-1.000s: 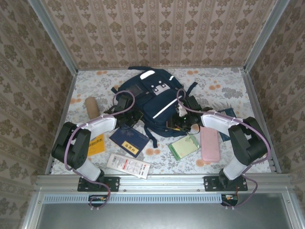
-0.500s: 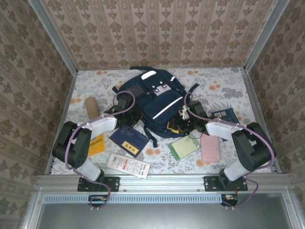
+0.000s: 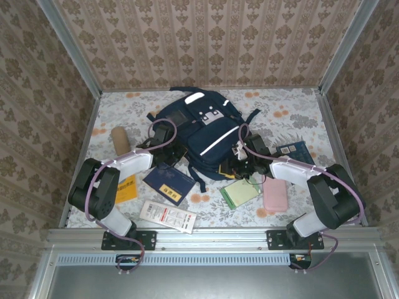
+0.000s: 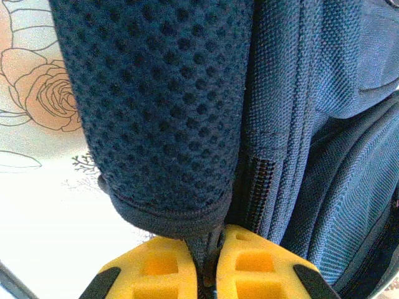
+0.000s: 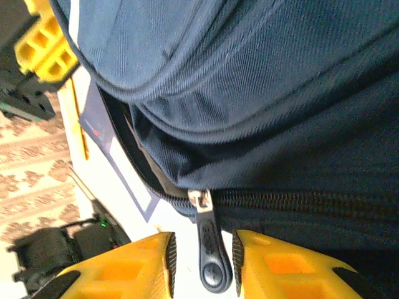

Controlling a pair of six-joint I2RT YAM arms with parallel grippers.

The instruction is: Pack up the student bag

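Navy blue on the student bag [image 3: 198, 134], with white stripes, a light grey patch and a dotted mesh strap [image 4: 156, 106]. Black on the zipper pull [image 5: 211, 249]. Bright yellow, black-edged, on the left tool [image 4: 209, 261] and right tool [image 5: 202, 243]. White with peach roses across the bench [image 3: 293, 112]. Beige damask on the walls [image 3: 206, 43]. Pink for the case [image 3: 274, 195], pale green for the notebook [image 3: 240, 192], yellow for the booklet [image 3: 126, 189], tan for the roll [image 3: 120, 140].

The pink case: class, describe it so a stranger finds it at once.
Start at the navy student bag in the middle of the flowered table. Toward its near right the pink case lies flat. It is the only plain pink oblong, just right of a green notebook.
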